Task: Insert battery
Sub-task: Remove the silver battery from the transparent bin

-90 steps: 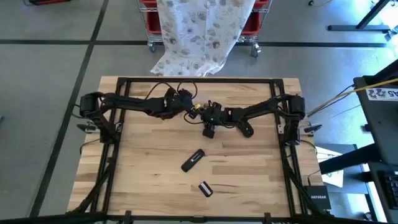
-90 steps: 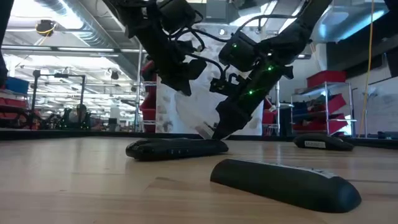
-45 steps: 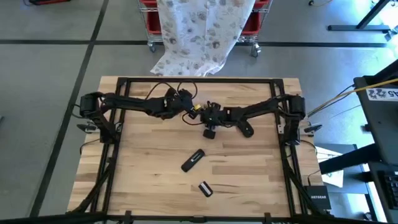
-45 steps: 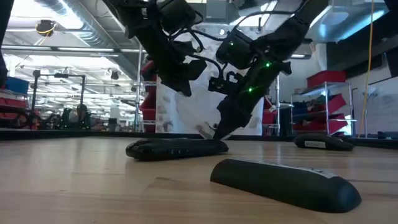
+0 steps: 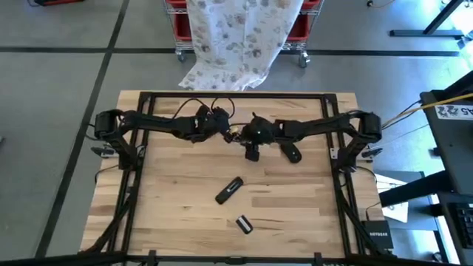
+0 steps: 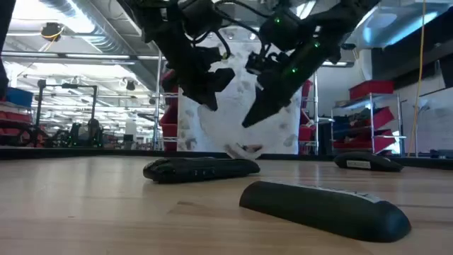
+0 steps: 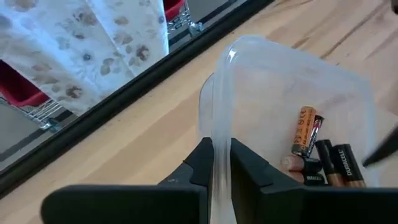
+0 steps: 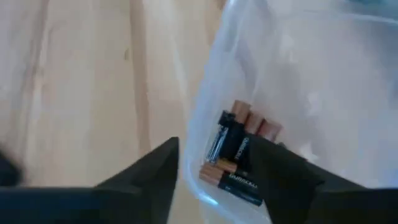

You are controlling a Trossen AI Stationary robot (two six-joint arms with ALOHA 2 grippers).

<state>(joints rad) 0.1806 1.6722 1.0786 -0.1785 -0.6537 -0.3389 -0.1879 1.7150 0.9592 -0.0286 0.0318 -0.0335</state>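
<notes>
Batteries [image 7: 320, 163] lay loose in the bottom of a clear plastic container [image 7: 292, 81], black and copper cells with one orange cell [image 7: 303, 130] among them. The left gripper [image 7: 215, 163] was pinched narrow on the container's rim, one finger inside the wall and one outside, holding it at the far middle of the table [image 5: 177, 214]. The right gripper [image 8: 214, 171] hung above the container with its fingers spread wide and nothing between them, the batteries [image 8: 233, 155] lying beyond its fingertips. In the low view it was raised clear of the tabletop. Nearer the front edge, well apart from both grippers, lay a black remote control [image 5: 229, 190], and in front of it a smaller dark piece [image 5: 244, 224], possibly its cover.
</notes>
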